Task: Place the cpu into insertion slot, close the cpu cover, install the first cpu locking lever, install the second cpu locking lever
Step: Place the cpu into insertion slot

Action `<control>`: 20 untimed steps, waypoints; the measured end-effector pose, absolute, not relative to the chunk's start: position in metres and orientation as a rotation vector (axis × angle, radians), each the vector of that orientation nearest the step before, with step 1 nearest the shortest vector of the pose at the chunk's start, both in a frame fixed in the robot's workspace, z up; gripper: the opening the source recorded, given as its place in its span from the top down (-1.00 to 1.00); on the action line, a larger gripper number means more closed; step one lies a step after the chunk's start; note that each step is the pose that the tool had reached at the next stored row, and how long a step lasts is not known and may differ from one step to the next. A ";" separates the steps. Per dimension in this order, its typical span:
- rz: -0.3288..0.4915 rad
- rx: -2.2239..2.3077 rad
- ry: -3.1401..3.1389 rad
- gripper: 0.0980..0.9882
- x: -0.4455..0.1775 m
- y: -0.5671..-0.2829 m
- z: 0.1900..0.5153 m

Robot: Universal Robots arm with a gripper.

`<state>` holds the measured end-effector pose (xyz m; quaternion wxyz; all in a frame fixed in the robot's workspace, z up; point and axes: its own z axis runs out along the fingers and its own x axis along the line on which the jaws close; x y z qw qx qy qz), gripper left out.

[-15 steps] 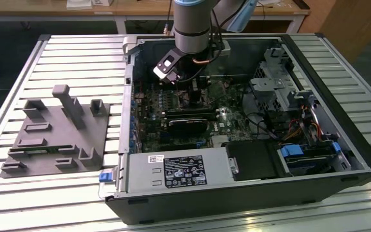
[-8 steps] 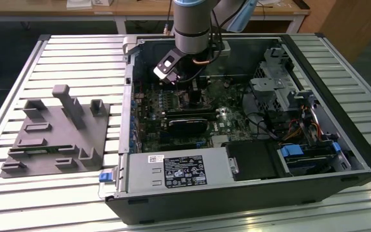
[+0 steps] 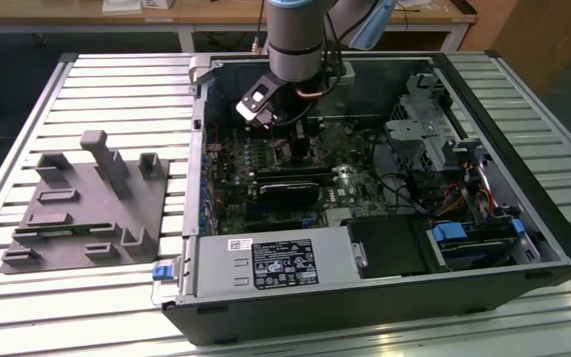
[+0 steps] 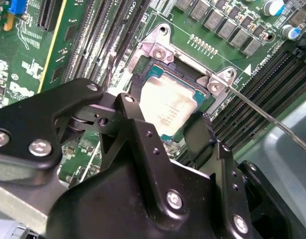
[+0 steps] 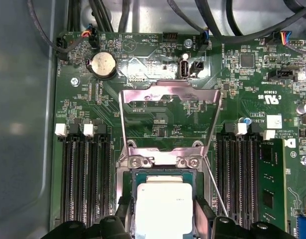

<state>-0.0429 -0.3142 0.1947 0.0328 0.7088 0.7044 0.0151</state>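
Your cpu (image 5: 162, 206) sits in the insertion slot (image 5: 162, 172) with the gripper (image 4: 166, 113) straddling it, clamped or released you cannot tell, while the cpu cover (image 5: 143, 93) stands open and the locking levers (image 5: 215, 186) are unlatched.

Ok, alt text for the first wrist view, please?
A silvery cpu sits in the insertion slot on a green motherboard, with the black gripper on either side of it. The cpu cover is swung open beyond the slot, and dark memory slots flank it.
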 end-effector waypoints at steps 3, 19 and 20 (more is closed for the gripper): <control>0.046 2.182 2.168 -0.16 -0.043 -0.314 0.199; 0.047 2.181 2.168 0.15 -0.043 -0.314 0.204; 0.046 2.181 2.168 0.28 -0.043 -0.314 0.204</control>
